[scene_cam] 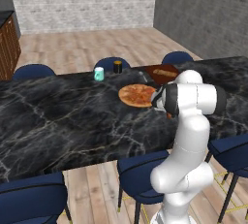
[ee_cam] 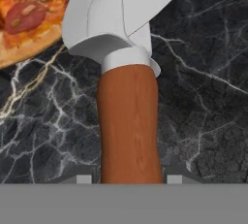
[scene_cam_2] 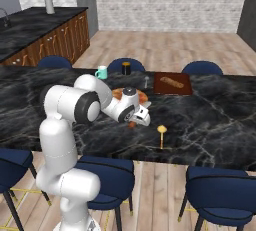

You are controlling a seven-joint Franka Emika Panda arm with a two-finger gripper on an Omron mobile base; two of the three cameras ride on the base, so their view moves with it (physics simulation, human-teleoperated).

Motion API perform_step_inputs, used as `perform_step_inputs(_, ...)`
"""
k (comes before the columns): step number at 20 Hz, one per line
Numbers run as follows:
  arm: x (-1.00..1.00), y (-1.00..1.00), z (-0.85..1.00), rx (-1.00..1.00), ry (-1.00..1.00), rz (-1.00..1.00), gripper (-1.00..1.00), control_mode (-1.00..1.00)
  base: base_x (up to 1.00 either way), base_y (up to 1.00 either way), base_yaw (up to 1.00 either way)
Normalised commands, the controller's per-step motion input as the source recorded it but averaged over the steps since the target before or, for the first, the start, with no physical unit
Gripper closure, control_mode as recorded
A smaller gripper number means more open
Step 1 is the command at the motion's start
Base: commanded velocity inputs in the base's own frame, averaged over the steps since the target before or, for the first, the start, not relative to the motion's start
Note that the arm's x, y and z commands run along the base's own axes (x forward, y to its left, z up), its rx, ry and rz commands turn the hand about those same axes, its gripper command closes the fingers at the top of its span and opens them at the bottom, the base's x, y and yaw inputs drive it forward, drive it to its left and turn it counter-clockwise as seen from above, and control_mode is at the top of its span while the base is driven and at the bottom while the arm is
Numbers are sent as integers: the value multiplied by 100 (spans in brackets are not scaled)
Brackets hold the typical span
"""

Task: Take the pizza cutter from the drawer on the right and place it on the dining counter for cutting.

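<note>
Gripping the pizza cutter (ee_cam: 127, 97) by its smooth reddish-brown wooden handle, the gripper (ee_cam: 129, 178) has one small light grey finger tip either side of the handle's base at the bottom centre of the hand view. The handle is a rounded cylinder with faint grain, capped by a pale grey collar. Above the collar a grey guard flares out into the round wheel blade, whose top is cut off by the upper edge of the frame.

Behind the cutter lies the dining counter (ee_cam: 203, 97), glossy black stone with thin white and tan veins. In the upper left of the hand view sits the pizza (ee_cam: 26, 19), a flat disc with a golden crust, red sauce, a pepperoni slice and mushroom pieces, partly cropped by the frame edge and partly hidden by the blade.

In the right base view the gripper (scene_cam_2: 136, 120) hangs low over the counter at frame centre, just in front of the pizza (scene_cam_2: 118, 94), which the white arm mostly covers. The cutter itself is hard to make out there beyond a brown speck beneath the hand. In the left base view the arm's elbow hides the hand, and the pizza (scene_cam: 136, 95) shows at centre.
</note>
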Motion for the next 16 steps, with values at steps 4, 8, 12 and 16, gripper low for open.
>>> perform_step_inputs(4, 0, 0, 0, 0, 0, 0, 100, -100, 0, 0, 0)
perform_step_inputs(8, 0, 0, 0, 0, 0, 0, 100, -100, 0, 0, 0)
perform_step_inputs(12, 0, 0, 0, 0, 0, 0, -100, -100, 0, 0, 0)
perform_step_inputs(16, 0, 0, 0, 0, 0, 0, -100, -100, 0, 0, 0)
